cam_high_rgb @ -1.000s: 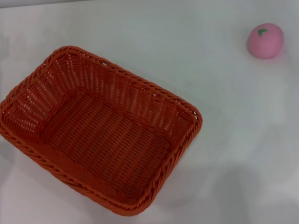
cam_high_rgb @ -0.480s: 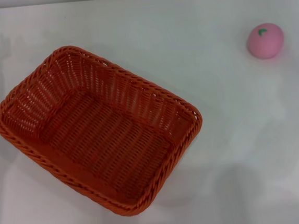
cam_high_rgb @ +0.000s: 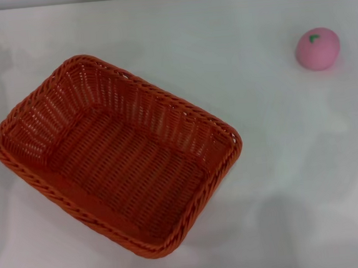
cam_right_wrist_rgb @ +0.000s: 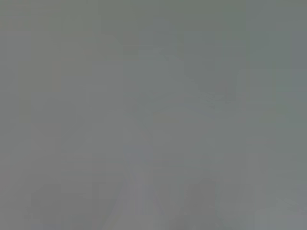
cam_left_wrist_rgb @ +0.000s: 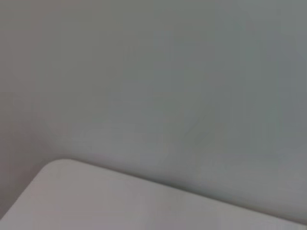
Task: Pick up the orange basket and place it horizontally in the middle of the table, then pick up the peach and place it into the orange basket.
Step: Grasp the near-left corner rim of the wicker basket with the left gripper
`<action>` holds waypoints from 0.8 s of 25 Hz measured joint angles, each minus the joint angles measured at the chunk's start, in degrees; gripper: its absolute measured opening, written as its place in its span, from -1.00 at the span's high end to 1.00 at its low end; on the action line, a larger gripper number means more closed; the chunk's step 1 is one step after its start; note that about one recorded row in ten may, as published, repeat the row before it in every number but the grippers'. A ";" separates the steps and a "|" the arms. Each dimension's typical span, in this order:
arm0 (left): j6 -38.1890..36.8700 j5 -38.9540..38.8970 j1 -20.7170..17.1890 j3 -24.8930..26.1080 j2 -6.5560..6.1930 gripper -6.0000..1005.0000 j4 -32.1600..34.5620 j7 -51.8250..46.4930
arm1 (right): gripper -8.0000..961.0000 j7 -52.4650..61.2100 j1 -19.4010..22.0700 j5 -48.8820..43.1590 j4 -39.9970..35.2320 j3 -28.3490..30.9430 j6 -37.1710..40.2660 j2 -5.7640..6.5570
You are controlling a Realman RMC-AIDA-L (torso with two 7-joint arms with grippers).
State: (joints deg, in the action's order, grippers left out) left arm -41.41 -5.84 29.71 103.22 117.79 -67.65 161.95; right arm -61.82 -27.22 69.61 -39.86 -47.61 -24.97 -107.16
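Orange wicker, openwork on its sloping sides and braided at the rim, makes up the basket (cam_high_rgb: 115, 155), which sits on the white bench (cam_high_rgb: 275, 163) in the left half of the head view. It stands upright on its base, turned at a diagonal: one rounded corner points toward the far left of the bench, the opposite one toward the near middle. Its interior is fully visible down to the woven floor and holds nothing. The peach (cam_high_rgb: 317, 48) lies on the bench at the far right, well apart from the basket, with bare bench surface between the two. It is pink, rounded, and carries a small green leaf mark on its upper side. It rests alone, touching no other item. Neither gripper appears in the head view, so the position of basket and peach relative to either gripper cannot be established. The left wrist view shows only a pale rounded corner, seemingly of the bench, against a plain grey background; the right wrist view shows an even grey field with no distinguishable object. Neither wrist view shows fingers, so whether the left or right gripper is spread or pressed together cannot be told. Faint grey shadows fall on the bench along its left and near edges.
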 joint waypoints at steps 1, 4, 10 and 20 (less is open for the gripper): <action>-1.13 0.00 0.24 0.12 -0.11 -0.26 -0.45 0.00 | -0.05 0.00 0.00 0.00 0.00 0.00 0.00 0.00; -3.69 0.00 0.80 0.30 -0.31 -0.26 -1.44 0.01 | -0.05 7.14 -0.29 -7.15 -2.18 0.24 -1.00 0.11; -13.36 -0.84 4.87 2.70 -2.20 -0.26 -2.29 0.06 | -0.05 20.27 -0.88 -19.22 -6.57 0.45 -6.03 0.40; -23.42 -5.20 10.41 3.31 -5.81 -0.27 -1.56 0.22 | -0.05 37.84 -2.68 -37.50 -12.12 0.78 -14.85 1.40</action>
State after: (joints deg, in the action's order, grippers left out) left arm -64.84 -11.04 40.12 106.54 111.99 -69.21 162.17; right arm -23.98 -29.90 32.11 -51.97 -46.83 -39.82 -105.76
